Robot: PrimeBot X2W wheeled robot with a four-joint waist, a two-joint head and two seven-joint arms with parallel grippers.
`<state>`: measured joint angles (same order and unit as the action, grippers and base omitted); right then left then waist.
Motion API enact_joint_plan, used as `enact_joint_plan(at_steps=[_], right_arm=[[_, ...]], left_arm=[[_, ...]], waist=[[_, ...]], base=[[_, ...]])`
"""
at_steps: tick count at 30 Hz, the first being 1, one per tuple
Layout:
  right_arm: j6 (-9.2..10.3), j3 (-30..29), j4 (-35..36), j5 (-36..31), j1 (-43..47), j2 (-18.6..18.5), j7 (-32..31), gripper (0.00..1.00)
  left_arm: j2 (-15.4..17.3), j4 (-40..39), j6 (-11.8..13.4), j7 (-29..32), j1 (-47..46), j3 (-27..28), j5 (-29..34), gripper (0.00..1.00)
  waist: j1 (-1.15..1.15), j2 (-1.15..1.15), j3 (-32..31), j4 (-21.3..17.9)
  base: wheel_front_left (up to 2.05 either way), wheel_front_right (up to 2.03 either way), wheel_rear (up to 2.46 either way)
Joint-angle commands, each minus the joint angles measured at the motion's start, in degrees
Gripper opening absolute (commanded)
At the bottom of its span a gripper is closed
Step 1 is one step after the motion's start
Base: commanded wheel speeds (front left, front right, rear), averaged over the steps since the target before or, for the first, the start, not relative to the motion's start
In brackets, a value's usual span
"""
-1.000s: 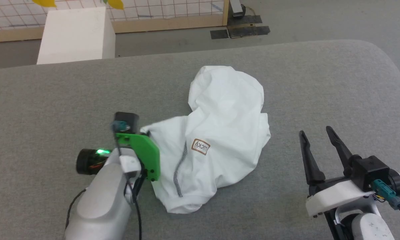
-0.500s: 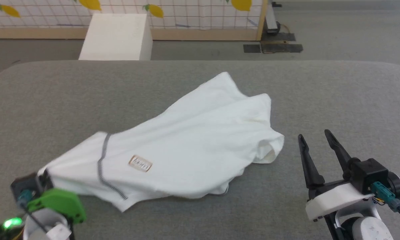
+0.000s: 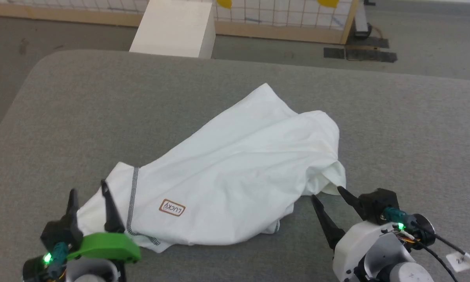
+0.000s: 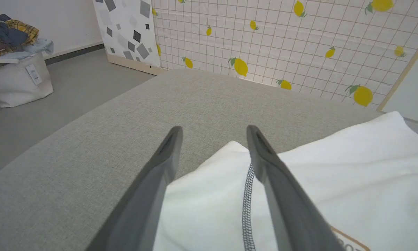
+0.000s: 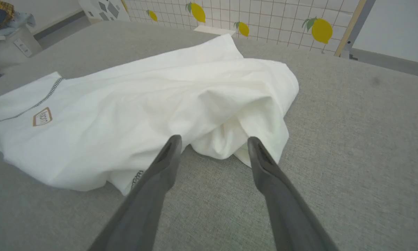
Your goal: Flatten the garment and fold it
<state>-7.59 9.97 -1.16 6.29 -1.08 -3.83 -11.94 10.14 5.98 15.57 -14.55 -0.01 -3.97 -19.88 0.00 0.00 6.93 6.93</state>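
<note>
Grey surface, garment left rumpled on it. Left gripper and right gripper are spread wide, nothing held; the bunch just ahead of the right one is probably best pinched low.

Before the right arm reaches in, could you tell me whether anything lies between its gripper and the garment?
Nothing visible does: only bare grey surface lies between the open right gripper and the bunched edge of the garment.

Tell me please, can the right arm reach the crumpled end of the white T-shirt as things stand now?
Probably yes. The right end effector is open and its tips sit right at the crumpled end of the T-shirt, with nothing on the grey table in the way.
</note>
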Motion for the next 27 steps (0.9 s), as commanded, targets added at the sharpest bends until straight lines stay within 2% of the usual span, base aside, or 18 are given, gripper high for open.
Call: enact_joint_plan(at_steps=[1, 7, 12, 16, 17, 18, 21, 27], right_arm=[[0.10, -0.70, -0.46, -0.08, -0.87, -0.12, -2.01, 1.00], [0.10, -3.75, -2.96, -3.77, -5.96, 0.31, -8.05, 1.00], [0.10, -5.66, -7.09, -7.25, -10.15, 0.55, -12.66, 1.00], [0.10, -4.25, -11.52, -7.16, -12.57, -0.16, -17.01, 1.00], [0.10, -3.46, -12.52, -6.55, -12.94, -0.72, -18.35, 0.33], [0.10, -3.19, -12.94, -4.83, -13.41, -1.72, -19.73, 0.00], [0.10, -5.65, -11.04, -3.76, -14.08, -4.72, -19.53, 0.00], [0.10, -18.02, -3.35, -5.07, -14.12, -12.50, -19.12, 0.00]], left_arm=[[-1.38, -2.35, -0.96, -0.39, -1.46, -0.21, 2.17, 1.00], [-5.61, -6.51, -3.98, -0.43, -3.97, -1.05, 7.09, 1.00], [-6.80, -6.45, -6.05, -0.44, -5.88, -1.24, 7.91, 1.00], [-7.15, -5.91, -6.63, -0.44, -6.98, -1.72, 7.98, 1.00], [-7.18, -5.81, -6.66, -0.44, -7.08, -1.73, 7.94, 1.00], [-7.22, -5.75, -6.57, -0.44, -7.10, -1.69, 7.51, 1.00], [-7.23, -5.43, -6.22, -0.44, -6.78, -1.58, 6.99, 1.00], [-7.25, -4.80, -6.15, -0.44, -6.29, -1.55, 7.04, 1.00]], waist=[[0.00, 0.00, 2.11, 1.98], [0.00, 0.00, 6.00, 4.93], [0.00, 0.00, 8.77, 6.64], [0.00, 0.00, 9.95, 7.38], [0.00, 0.00, 10.02, 7.43], [0.00, 0.00, 9.89, 7.42], [0.00, 0.00, 8.97, 7.03], [0.00, 0.00, 6.52, 6.61]], base=[[0.00, 0.00, 0.00], [0.00, 0.00, 0.00], [0.00, 0.00, 0.00], [0.00, 0.00, 0.00], [0.00, 0.00, 0.00], [0.00, 0.00, 0.00], [0.00, 0.00, 0.00], [0.00, 0.00, 0.00]])
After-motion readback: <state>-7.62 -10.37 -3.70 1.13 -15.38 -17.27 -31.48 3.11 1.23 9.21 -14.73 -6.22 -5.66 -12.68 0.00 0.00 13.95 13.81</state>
